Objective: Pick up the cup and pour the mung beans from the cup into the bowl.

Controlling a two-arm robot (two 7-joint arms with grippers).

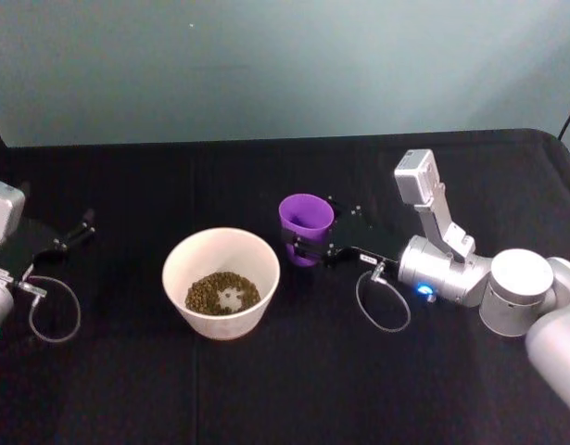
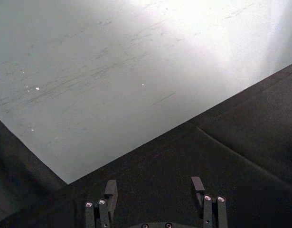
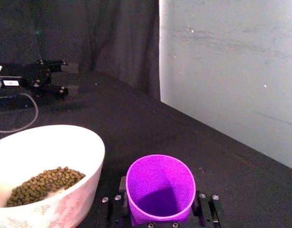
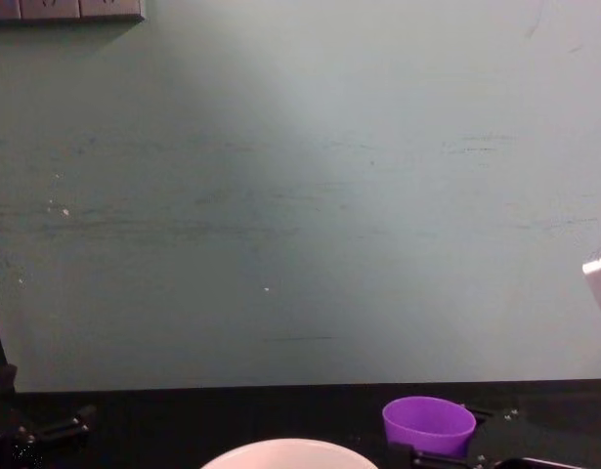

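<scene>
The right gripper is clamped on the small bright purple plastic cup, holding it upright just beside the right side of the wide round pale pinkish-white bowl; the cup's inside looks bare in the right wrist view. The tiny brownish-olive mung beans lie heaped in the bowl on the black-covered table; the left gripper rests at the table's left edge, fingers spread and holding nothing.
</scene>
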